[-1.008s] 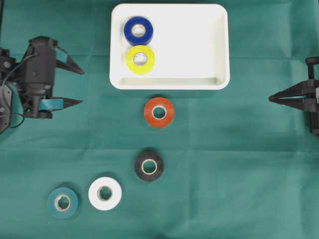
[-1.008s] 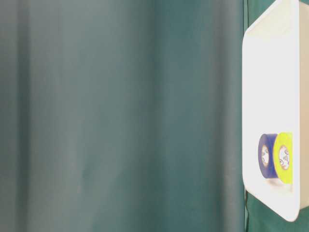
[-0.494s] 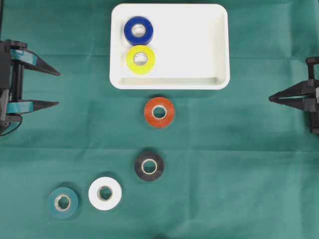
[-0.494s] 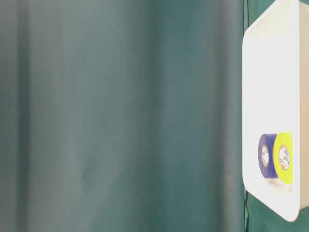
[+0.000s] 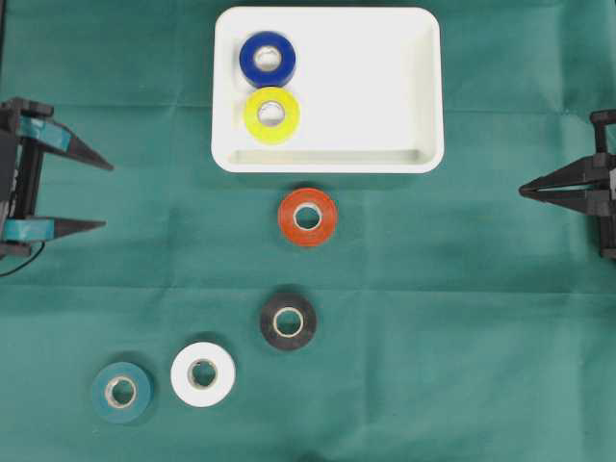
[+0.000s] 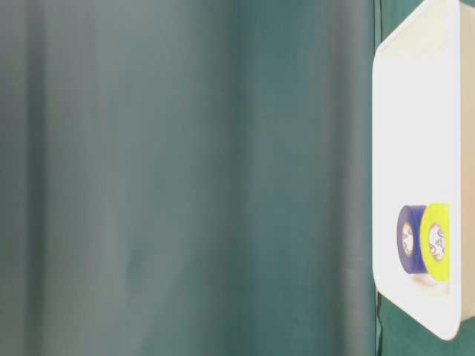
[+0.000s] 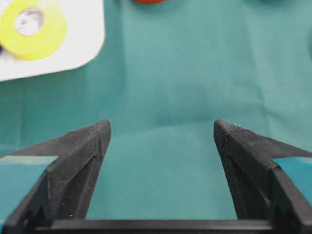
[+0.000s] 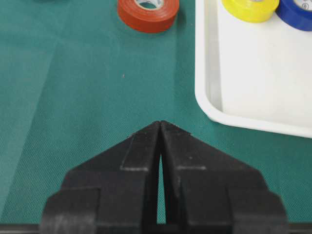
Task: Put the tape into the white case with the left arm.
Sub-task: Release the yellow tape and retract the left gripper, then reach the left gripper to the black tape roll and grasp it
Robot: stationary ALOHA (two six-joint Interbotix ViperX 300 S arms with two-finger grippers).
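L hand sits at the left edge of the top view, wide open w/ nothing in it. The L wrist view shows what the top view can't: its black fingers look rough and grainy, w/ smooth teal strips on the outer sides. R hand sits at the right edge, pinched closed on nothing; the R wrist view shows its two plain black tips touching in a point.

Only the top view shows all the tape rolls. The low side view shows just the case and the 2 rolls in it, before a plain teal cloth.

The case is a big flat white tray, smooth plastic, round corners, low rim. It lies at the far middle of the table, which has a green cloth on it. Blue roll and yellow roll lie flat in its left part, just beside each other.

On the cloth, all round rings: red roll near the case, black roll below it, then white roll and teal roll side by side.
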